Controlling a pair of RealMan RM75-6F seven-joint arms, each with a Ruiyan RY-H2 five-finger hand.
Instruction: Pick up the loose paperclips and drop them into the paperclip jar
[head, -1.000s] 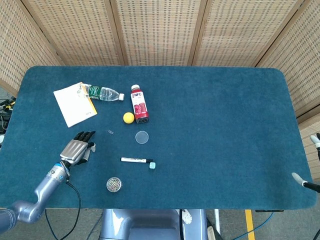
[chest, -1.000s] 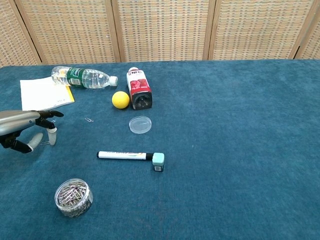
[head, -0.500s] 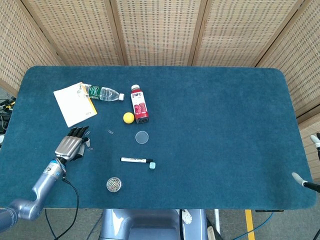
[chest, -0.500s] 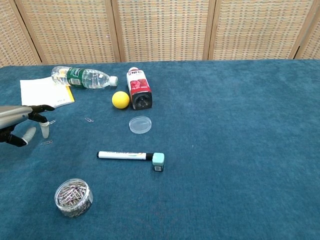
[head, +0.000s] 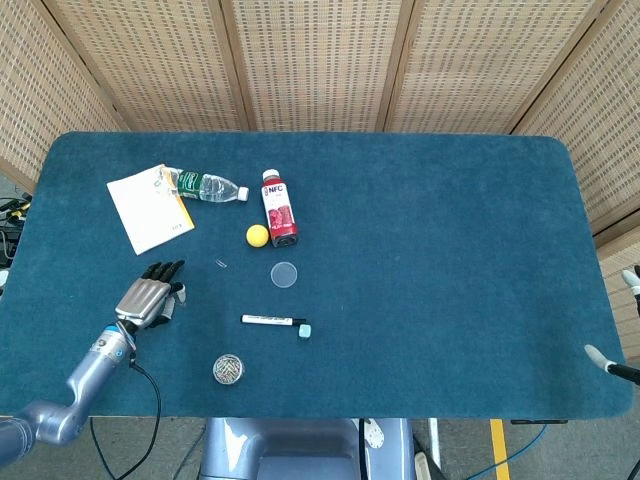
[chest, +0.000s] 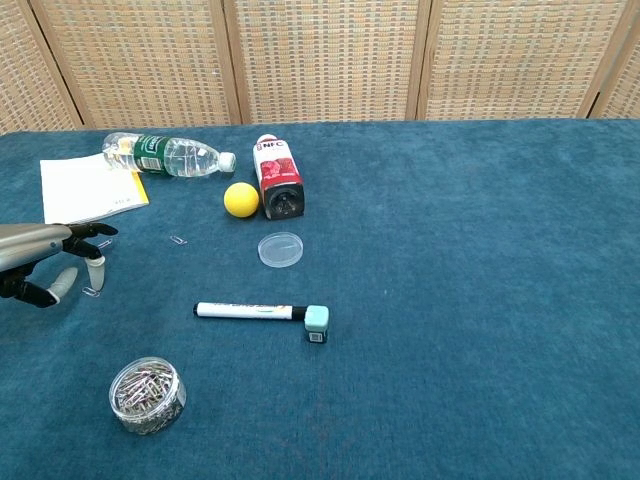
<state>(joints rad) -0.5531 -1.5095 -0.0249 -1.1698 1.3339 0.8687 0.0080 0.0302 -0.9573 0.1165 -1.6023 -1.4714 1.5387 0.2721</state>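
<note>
Chest view: my left hand (chest: 45, 262) hovers spread over a paperclip (chest: 91, 292) near the table's (chest: 480, 300) left edge, marker (chest: 250, 311) and jar (chest: 147, 394) beside.

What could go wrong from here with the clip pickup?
The paperclip under the left hand lies flat on the felt, so the fingers may slip off or drag it instead of lifting it. The paperclip jar is small and open; a drop from this hand could miss it or knock it.

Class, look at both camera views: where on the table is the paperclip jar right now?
The paperclip jar stands near the table's front edge on the left in both views, in front of the marker.
</note>
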